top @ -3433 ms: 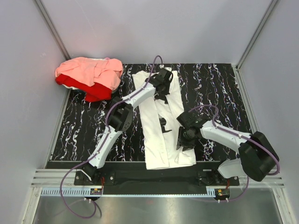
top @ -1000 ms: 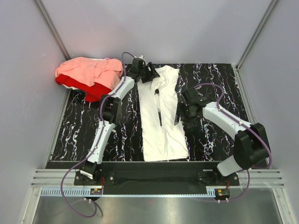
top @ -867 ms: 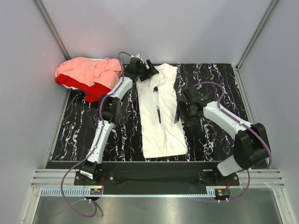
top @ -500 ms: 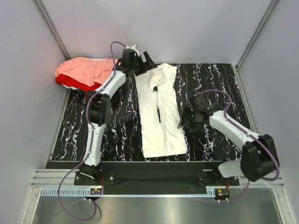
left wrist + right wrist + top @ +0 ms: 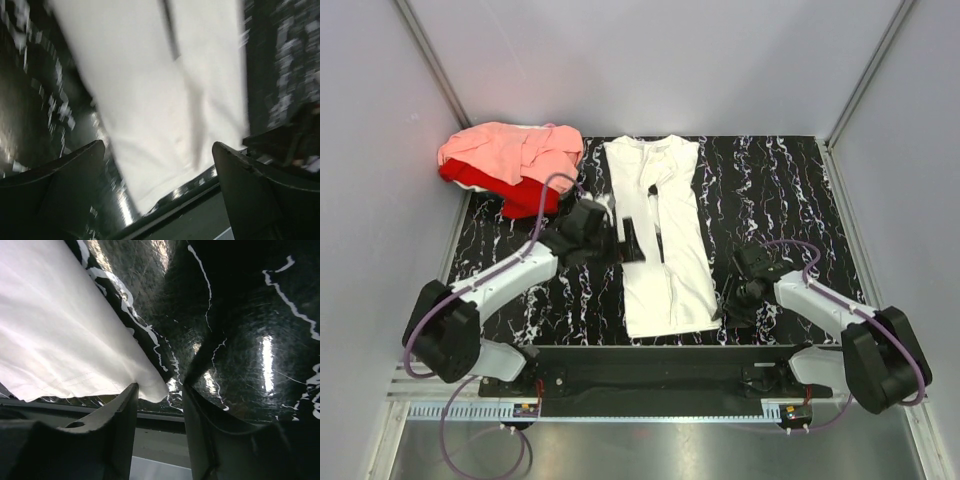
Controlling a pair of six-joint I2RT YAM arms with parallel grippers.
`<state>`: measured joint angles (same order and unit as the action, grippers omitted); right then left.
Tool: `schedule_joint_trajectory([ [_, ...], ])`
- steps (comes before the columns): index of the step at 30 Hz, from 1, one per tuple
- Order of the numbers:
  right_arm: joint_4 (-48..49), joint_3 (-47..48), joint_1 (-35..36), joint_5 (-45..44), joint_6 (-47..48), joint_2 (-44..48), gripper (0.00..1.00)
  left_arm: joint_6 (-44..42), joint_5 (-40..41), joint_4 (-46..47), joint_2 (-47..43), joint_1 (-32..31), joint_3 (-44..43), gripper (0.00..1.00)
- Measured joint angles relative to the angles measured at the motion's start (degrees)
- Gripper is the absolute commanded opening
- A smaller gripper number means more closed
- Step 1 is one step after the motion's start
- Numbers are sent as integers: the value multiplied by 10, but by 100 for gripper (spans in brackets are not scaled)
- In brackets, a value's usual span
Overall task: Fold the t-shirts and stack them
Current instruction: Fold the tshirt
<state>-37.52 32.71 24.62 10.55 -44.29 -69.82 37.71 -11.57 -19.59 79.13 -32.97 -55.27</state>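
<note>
Grey walls [image 5: 650,60] enclose a black, white-veined table [image 5: 780,190]. The white t-shirt [image 5: 675,270] lies as a long strip from centre toward 12 o'clock. At 10 o'clock the salmon-pink t-shirt [image 5: 510,152] is heaped on the red t-shirt [image 5: 525,198]. The left gripper [image 5: 632,240] is spread wide over the strip. The right gripper [image 5: 730,310], at 5 o'clock, is narrowly parted around its hem corner.

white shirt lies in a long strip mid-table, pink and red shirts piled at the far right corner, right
No: the pink shirt and red shirt are piled at the far left corner, as the top external view shows. The white shirt does lie in a long strip mid-table.
</note>
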Motion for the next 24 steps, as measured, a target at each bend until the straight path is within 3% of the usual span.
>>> schedule_joint_trajectory([
  [2,17,-8,0,15,-3,-20,44,17,23,-30,0,-25,59,93],
  [3,21,-8,-1,24,-5,-25,35,28,34,-42,-2,-40,78,93],
  [6,36,-9,-1,28,-6,-29,24,66,62,-44,-24,-87,117,91],
  [13,53,-9,-1,40,-5,-43,10,137,99,-45,-81,-151,174,87],
  [18,54,-9,-1,42,-5,-44,8,179,120,-43,-102,-181,212,81],
  [24,54,-9,-1,42,-3,-45,5,220,122,-10,-109,-207,257,67],
])
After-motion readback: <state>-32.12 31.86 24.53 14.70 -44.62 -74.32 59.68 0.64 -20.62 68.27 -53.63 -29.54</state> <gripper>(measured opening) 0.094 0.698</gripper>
